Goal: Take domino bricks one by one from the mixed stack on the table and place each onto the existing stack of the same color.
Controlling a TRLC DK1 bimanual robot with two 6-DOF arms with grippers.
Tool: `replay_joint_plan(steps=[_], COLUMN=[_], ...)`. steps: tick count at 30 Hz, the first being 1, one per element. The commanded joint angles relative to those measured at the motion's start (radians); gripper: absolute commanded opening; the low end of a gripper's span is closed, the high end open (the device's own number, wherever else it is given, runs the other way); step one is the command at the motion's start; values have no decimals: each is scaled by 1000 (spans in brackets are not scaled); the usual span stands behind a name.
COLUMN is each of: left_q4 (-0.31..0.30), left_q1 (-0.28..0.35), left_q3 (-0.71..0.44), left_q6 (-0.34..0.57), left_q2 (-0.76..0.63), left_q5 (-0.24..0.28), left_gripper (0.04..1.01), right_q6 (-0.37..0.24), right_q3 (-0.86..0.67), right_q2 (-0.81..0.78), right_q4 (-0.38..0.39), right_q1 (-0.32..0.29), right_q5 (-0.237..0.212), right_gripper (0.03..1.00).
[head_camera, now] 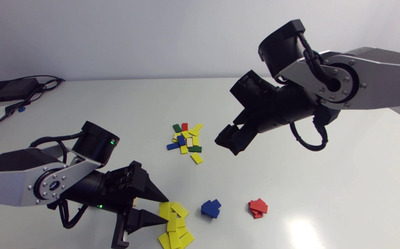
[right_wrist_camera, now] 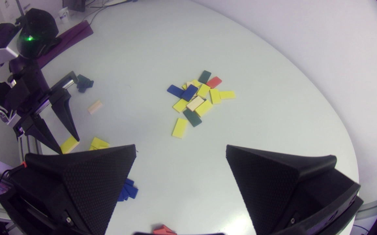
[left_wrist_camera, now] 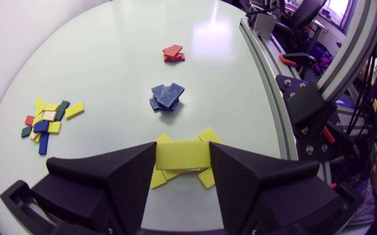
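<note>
Head: left gripper [head_camera: 162, 210] grips a yellow brick [head_camera: 164, 208] over the yellow stack [head_camera: 175, 231]. The right gripper [head_camera: 227, 146] hangs beside the mixed pile [head_camera: 187, 140].
Left wrist: brick spans the gap between the fingers, touching both.
Right wrist: fingers wide apart, with the pile on the table ahead of them.

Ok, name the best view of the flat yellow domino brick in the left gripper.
Left wrist view: the brick sits large, clamped in the left gripper. Head view blends it into the yellow stack; right wrist view shows it tiny.
</note>
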Motion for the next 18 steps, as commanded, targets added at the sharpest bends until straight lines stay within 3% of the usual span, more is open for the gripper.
replay_joint_plan(steps=[1,18], left_q4=[47,225], left_q1=[-22,-64], left_q3=[-56,-70], left_q6=[-37,-53], left_q2=[20,199], left_q5=[9,-37], left_gripper=[352,354], right_q6=[2,-2], right_q3=[-34,-32], right_q2=[-12,-9], right_q4=[14,22], right_q1=[8,-2], right_q5=[-8,-17], right_gripper=[970,969])
